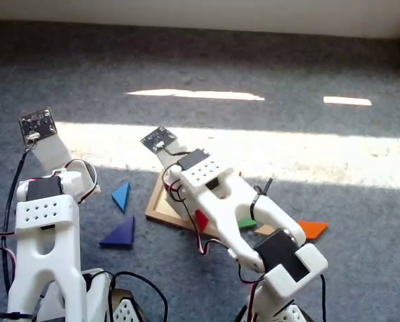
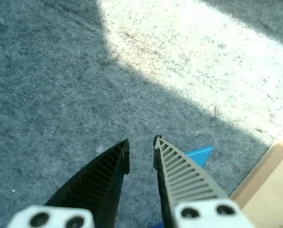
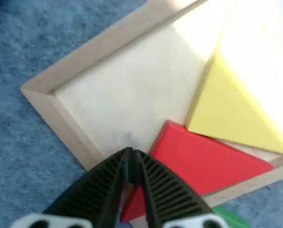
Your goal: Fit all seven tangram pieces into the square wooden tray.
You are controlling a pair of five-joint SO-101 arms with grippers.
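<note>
The wooden tray (image 1: 158,209) lies on the grey carpet (image 1: 267,60), mostly under the right arm. The right gripper (image 3: 131,153) hangs over the tray's rim, its fingers pressed together on nothing, beside the red triangle (image 3: 203,161). That triangle lies in the tray against the yellow triangle (image 3: 236,104). Left of the tray the left gripper (image 2: 140,142) hovers over carpet, fingers slightly apart and empty, near the light blue triangle (image 2: 198,154). A dark blue triangle (image 1: 121,233) lies nearer. A green piece (image 1: 247,223) and an orange piece (image 1: 312,229) sit right of the tray.
</note>
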